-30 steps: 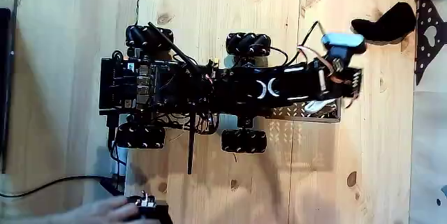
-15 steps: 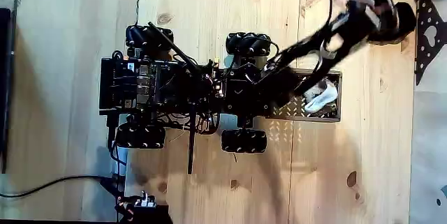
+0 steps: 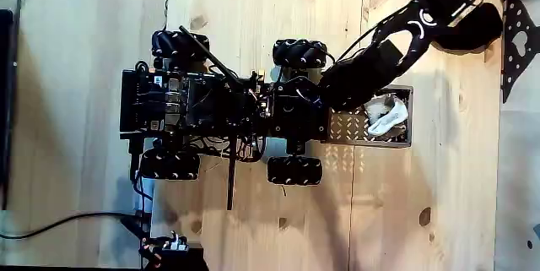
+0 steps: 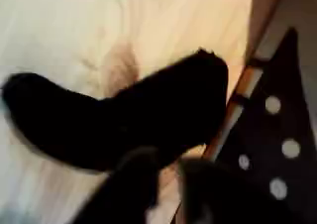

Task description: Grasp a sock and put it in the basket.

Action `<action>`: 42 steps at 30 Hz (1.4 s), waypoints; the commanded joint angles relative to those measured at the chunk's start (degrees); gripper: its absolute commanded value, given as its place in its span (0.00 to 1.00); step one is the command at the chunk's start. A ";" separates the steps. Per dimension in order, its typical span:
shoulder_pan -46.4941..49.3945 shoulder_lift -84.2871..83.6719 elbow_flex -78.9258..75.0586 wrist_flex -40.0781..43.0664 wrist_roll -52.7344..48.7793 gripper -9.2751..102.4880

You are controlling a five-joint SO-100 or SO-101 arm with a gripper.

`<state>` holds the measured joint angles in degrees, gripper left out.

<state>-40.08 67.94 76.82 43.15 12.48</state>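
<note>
The black sock lies on the wooden table at the upper right of the fixed view, partly under the end of my arm, which reaches out over it from the wheeled base. In the wrist view the sock lies curved across the middle. My gripper hangs just over its lower edge. The two dark, blurred fingers stand apart, open, with nothing between them. The basket, a grey mesh tray at the front of the base, holds a white sock.
A black plate with round holes lies right beside the black sock, also seen in the wrist view as the black plate. The wheeled base fills the table's middle. A cable and a small device lie at the bottom left.
The arm has swung from over the basket up and to the right, onto the black sock. The white sock now lies uncovered in the basket. A hand at the bottom edge has gone.
</note>
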 commanded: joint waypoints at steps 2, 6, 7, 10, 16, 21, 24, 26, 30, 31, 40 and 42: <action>2.90 -1.14 -2.20 -0.62 -10.37 0.09; 8.17 -2.72 -1.67 -3.60 -16.70 0.09; 9.49 -4.13 -1.67 -6.06 -16.52 0.09; 11.95 -9.14 -1.67 -12.30 -16.70 0.09; 14.85 -15.38 -2.20 -15.64 -16.96 0.09; 14.41 -19.69 -1.67 -15.47 -19.60 0.09; 14.06 -22.85 -1.67 -15.56 -20.74 0.09; 14.15 -24.52 -1.58 -14.94 -21.18 0.16; 13.80 -25.75 -0.79 -14.15 -23.20 0.27; 13.71 -25.93 -0.79 -14.06 -23.20 0.27; 12.30 -27.42 -0.79 -11.16 -24.43 0.39; 12.30 -29.27 -0.79 -10.55 -25.66 0.41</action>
<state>-27.60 39.29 76.73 31.82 -12.04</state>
